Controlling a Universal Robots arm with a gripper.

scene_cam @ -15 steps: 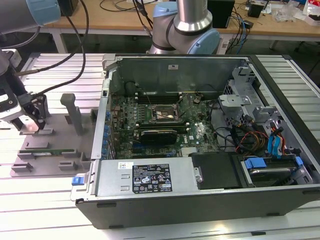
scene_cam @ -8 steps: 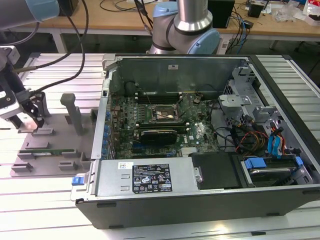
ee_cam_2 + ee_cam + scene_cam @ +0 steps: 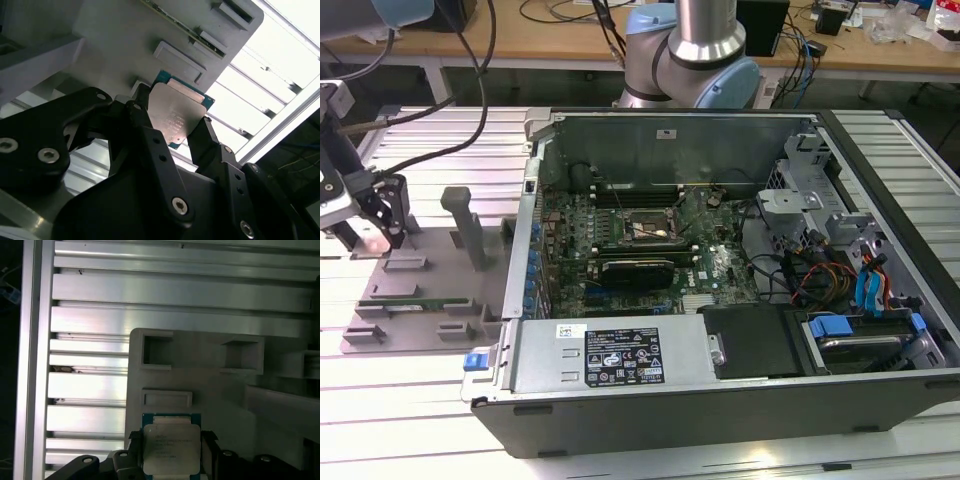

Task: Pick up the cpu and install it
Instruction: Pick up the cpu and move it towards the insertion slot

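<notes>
The cpu, a flat square chip with a silver-grey metal top and a green rim, sits between my two black fingers in both wrist views. My gripper is shut on it, one finger against each of two opposite edges. The chip is right over the grey plastic tray; I cannot tell whether it still rests on it. In the exterior view my gripper is low over the tray at the exterior view's left. The open computer case lies to its right, with the bare processor socket on the motherboard.
A long black graphics card lies just in front of the socket. The tray has an upright grey post and several raised blocks. Cables and drive bays crowd the case's right side. The arm's base stands behind the case.
</notes>
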